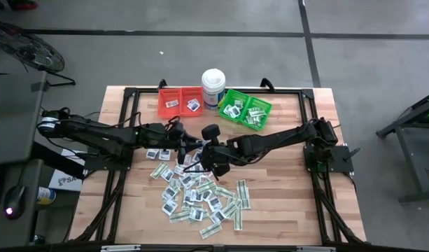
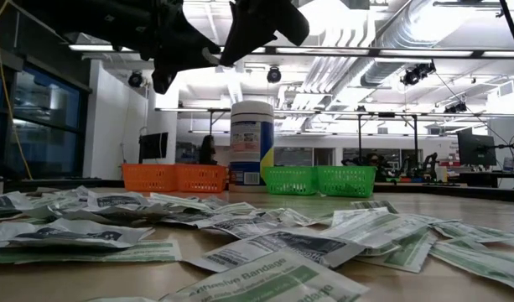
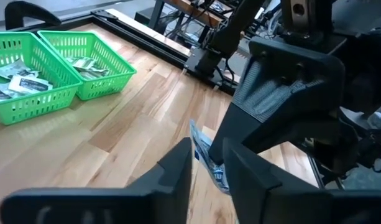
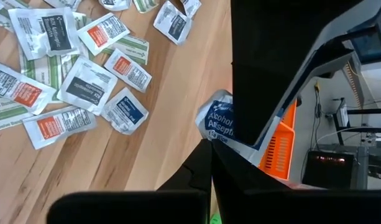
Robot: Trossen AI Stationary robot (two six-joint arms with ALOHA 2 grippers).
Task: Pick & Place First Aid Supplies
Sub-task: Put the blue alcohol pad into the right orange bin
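Observation:
The first aid supplies lie as a loose heap of small flat packets on the wooden table, with a few more in the bins. My left gripper and my right gripper meet tip to tip above the heap's far edge. Both are at one white-and-blue alcohol packet, which is lifted clear of the table. In the left wrist view the packet shows edge-on between my left fingers, with the right gripper's body just beyond it. My left gripper is closing on the packet's flat faces with its two fingers, coming level from the table's left. The packet is clear of the table. My right gripper holds the packet by one end at its fingertips, coming from the table's right. The left gripper's body hides the packet's other end.
A red bin, a tall white tub and a green bin stand in a row at the table's far edge, with packets in both bins. Bare wood lies to the right of the heap and near the left edge.

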